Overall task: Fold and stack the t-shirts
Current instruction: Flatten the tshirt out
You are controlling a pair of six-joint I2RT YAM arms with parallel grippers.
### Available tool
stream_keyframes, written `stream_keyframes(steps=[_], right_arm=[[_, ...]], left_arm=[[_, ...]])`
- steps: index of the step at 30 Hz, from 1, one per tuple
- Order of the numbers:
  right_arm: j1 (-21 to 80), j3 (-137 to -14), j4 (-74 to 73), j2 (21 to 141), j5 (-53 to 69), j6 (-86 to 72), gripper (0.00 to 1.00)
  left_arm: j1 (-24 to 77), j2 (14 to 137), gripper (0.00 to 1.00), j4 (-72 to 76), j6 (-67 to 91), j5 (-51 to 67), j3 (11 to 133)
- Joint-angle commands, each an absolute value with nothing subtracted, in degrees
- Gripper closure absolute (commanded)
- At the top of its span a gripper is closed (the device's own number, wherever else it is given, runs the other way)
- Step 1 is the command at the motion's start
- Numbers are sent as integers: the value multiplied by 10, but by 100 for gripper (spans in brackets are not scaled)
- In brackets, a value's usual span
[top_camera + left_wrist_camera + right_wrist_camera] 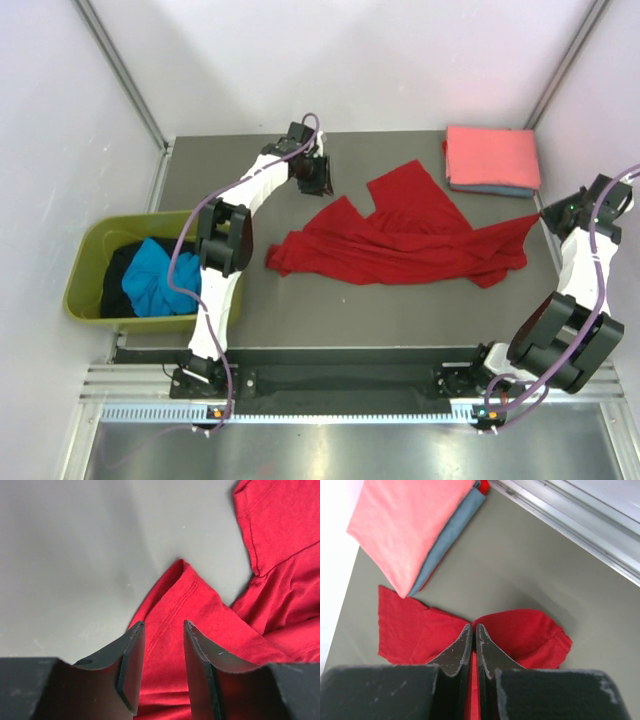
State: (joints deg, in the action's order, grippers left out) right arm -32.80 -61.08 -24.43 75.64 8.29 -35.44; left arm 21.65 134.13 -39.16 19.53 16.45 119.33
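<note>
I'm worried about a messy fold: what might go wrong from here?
1. The left gripper is open above a corner of the red shirt; only the right gripper pinches it, so pulling may drag it crumpled.
2. Its edge lies near the folded salmon-pink shirt; a tug could shift that.

Six cloth t-shirts are in view: one bright red t-shirt [400, 235] lying loose, one folded salmon-pink t-shirt [490, 155], one folded blue t-shirt [500, 189], one folded red t-shirt, one crumpled turquoise t-shirt [150, 280] and one crumpled black t-shirt [118, 270]. There is one olive-green plastic tub [85, 255], one grey table [400, 300], and two white-and-black robot arms, the left arm [225, 240] and the right arm [580, 270].
</note>
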Motion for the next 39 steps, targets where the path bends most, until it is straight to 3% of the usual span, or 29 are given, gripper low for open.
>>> stream_keyframes(steps=[1, 15, 39], right_arm=[[-333, -612, -187, 761, 104, -359, 100], [-333, -616, -173, 784, 125, -359, 100], [-333, -615, -167, 787, 134, -355, 100]], left_arm=[[228, 1354, 58, -341, 152, 184, 1194], [243, 1430, 56, -294, 128, 224, 1215], [273, 1378, 53, -308, 81, 77, 1216]])
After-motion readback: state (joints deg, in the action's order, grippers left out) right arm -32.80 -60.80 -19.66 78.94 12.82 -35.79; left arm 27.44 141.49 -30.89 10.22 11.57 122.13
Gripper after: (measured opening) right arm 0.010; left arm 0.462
